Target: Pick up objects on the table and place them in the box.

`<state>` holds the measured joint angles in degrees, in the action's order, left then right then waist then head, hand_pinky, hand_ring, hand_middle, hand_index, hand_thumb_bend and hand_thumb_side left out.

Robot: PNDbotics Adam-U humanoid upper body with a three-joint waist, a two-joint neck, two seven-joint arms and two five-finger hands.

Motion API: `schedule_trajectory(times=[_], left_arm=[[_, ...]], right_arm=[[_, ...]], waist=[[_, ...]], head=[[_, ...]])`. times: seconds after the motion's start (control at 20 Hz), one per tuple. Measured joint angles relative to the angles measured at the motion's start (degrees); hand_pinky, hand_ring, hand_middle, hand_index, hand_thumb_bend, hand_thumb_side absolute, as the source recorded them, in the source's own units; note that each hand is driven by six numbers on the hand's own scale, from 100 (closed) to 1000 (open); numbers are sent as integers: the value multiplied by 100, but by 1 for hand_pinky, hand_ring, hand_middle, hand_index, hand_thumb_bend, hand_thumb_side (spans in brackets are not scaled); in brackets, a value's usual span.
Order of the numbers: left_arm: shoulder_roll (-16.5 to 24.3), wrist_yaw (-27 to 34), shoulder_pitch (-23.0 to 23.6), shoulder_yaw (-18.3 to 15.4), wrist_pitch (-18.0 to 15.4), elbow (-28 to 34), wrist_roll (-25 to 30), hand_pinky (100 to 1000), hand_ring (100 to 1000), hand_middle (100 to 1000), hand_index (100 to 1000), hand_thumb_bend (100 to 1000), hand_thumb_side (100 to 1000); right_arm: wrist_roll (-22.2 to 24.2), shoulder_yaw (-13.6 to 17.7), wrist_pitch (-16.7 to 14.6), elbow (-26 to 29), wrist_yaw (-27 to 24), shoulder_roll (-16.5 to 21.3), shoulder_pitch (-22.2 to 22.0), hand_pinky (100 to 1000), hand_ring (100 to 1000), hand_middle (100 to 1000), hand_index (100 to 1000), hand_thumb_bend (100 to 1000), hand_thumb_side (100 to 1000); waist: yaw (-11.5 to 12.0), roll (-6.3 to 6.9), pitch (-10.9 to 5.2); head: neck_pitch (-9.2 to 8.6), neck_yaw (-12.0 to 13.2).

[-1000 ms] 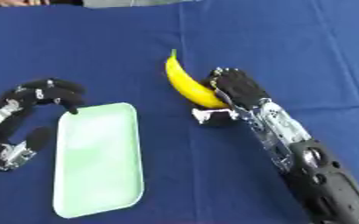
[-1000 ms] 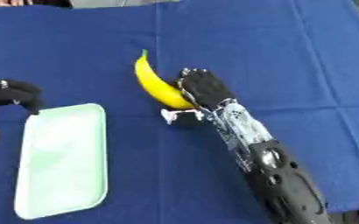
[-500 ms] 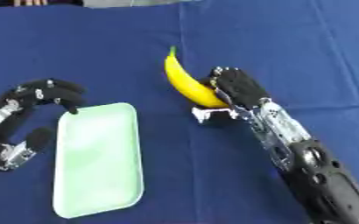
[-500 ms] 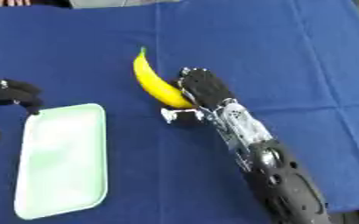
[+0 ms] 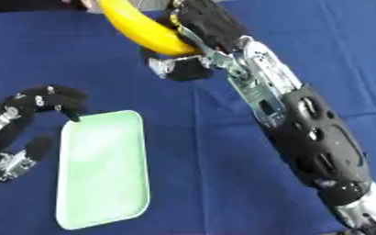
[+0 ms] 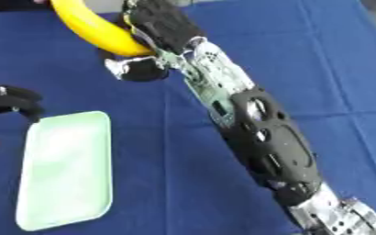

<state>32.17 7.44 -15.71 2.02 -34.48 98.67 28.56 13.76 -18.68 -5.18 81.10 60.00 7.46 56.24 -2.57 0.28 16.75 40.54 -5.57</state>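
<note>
At the top of my view, the right hand [image 5: 203,32] holds the banana [image 5: 139,30] clear of the table [image 5: 87,69]. Its fingers are curled around the lower end of the fruit, and the thumb shows below the banana as a dark rounded block. The banana is a smooth, curved, plain yellow crescent; its upper end runs out past the top edge of the picture. The right arm [image 5: 303,133] crosses the frame on a diagonal from the lower right corner to the hand: glossy black shells over the forearm, with silver plates and exposed fittings nearer the wrist.

The table is covered with a deep blue cloth, matte, with soft creases running across it.

On the cloth at lower left lies the tray [image 5: 103,170], a pale green rounded rectangle with a shallow raised rim and a smooth, slightly glossy face. It lies flat with nothing in it, its long side running away from me, well apart from the banana.

The left hand [image 5: 39,103] shows at the left edge, just beside the tray's upper left corner. It is black with silver joints; its fingers are bent over in a hook and enclose nothing. I cannot tell whether a fingertip touches the tray's rim.
</note>
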Motion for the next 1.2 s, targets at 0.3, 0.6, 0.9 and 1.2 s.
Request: schedule_trajectory(times=[0.3, 0.6, 0.9, 1.2], left_arm=[[1, 23, -1, 22, 0, -1, 0, 586, 729, 804, 845, 100, 753], [1, 27, -5, 23, 0, -1, 0, 586, 728, 804, 844, 100, 752], [0, 27, -9, 24, 0, -1, 0, 586, 728, 803, 844, 100, 752], [-2, 29, -22, 26, 0, 0, 0, 586, 728, 804, 844, 100, 753]], right_arm=[[52, -113, -112, -136, 6, -159, 34, 100, 100, 139, 340, 100, 580], [79, -213, -235, -238, 39, -305, 27, 100, 100, 141, 341, 100, 579], [140, -340, -365, -375, 61, -416, -85, 100, 100, 142, 342, 100, 579], [230, -556, -603, -758, 101, -493, -305, 100, 100, 145, 345, 100, 576]], waist=[[57, 3, 0], [76, 23, 0], [96, 35, 1], [112, 57, 10]], head=[[0, -1], [1, -4], [1, -51], [1, -59]])
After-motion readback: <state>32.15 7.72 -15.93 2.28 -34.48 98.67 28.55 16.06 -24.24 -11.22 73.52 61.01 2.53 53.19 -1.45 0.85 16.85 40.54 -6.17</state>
